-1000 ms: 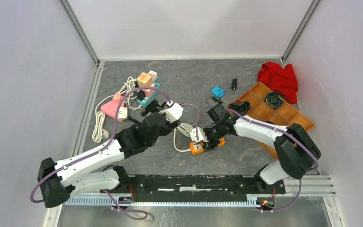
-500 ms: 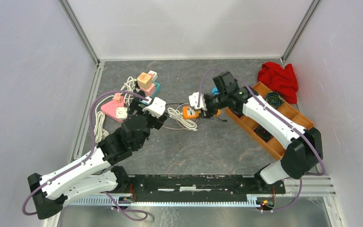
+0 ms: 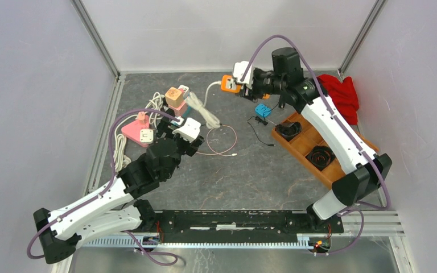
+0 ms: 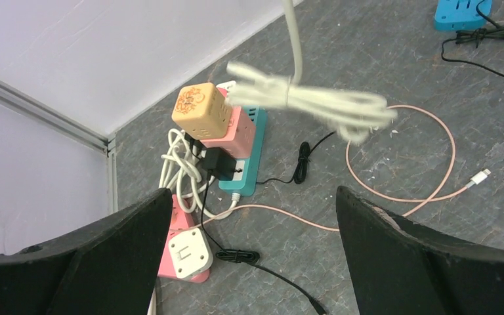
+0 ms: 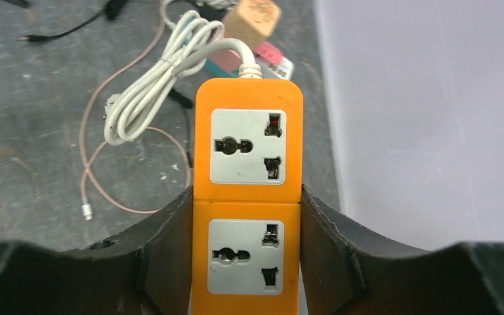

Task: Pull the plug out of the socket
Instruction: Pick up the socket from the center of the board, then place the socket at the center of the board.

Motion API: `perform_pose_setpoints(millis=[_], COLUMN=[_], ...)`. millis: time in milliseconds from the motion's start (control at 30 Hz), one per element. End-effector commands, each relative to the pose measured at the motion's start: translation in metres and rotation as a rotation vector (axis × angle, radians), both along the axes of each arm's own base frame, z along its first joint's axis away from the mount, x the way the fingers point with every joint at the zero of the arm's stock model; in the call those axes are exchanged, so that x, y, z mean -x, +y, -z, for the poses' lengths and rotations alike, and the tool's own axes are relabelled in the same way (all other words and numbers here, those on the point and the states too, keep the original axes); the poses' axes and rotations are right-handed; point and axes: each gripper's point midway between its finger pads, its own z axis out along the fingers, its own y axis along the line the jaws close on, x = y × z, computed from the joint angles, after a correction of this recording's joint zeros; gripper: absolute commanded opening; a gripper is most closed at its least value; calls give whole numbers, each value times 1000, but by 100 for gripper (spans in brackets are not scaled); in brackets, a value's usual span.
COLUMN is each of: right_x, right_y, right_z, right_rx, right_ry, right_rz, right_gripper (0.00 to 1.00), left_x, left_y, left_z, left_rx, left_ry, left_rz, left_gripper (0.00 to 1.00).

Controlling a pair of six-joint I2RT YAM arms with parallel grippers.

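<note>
My right gripper [image 3: 240,86] is shut on an orange power strip [image 3: 229,83] and holds it high up near the back wall. In the right wrist view the strip [image 5: 248,151] sits between the fingers [image 5: 164,236], and both of its grey sockets are empty. Its white cable bundle [image 3: 202,111] hangs down from it. My left gripper [image 3: 172,127] is open and empty, well up over a cluster of sockets. In the left wrist view a white plug [image 4: 187,252] sits on a pink socket, and a black plug [image 4: 220,163] sits in a teal strip [image 4: 244,167] under a tan cube [image 4: 201,111].
An orange wooden tray [image 3: 304,149] with black objects lies at the right, with a red cloth [image 3: 341,91] behind it. A blue adapter [image 3: 262,110] with a black lead and a pink cable loop [image 3: 225,142] lie mid-table. White cable coils [image 3: 119,151] lie at the left.
My right arm has lifted the orange strip off the table and carried it up toward the back wall, cable trailing. My left arm drew back to the left early on, then stayed still.
</note>
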Motion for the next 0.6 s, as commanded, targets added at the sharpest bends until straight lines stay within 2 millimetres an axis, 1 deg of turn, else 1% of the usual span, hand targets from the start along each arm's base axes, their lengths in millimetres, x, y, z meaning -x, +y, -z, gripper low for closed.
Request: perform_pose_setpoints(millis=[0, 100, 167, 233, 300, 433, 533, 567], right_x=[-49, -78, -99, -121, -138, -168, -188, -192], right_y=[-12, -24, -33, -44, -54, -75, -86, -87], right_z=[-64, -68, -66, -59, -56, -33, -2, 9], right_rx=[-151, -163, -160, -150, -151, -127, -85, -64], right_ry=[-151, -184, -203, -203, -205, -198, -171, -167], right_rz=[155, 251, 311, 363, 401, 469, 494, 495], right_gripper=[0, 0, 0, 0, 0, 0, 0, 0], left_x=[1, 1, 0, 0, 0, 0, 0, 0], left_y=[3, 2, 0, -1, -2, -5, -7, -7], left_z=[-19, -18, -17, -16, -15, -13, -11, -12], left_rx=[72, 68, 65, 60, 57, 52, 48, 49], left_ry=[-49, -48, -45, -40, -37, -30, -23, -24], left_rz=[-5, 0, 5, 9, 13, 24, 33, 34], left_gripper=[100, 100, 100, 100, 100, 100, 100, 100])
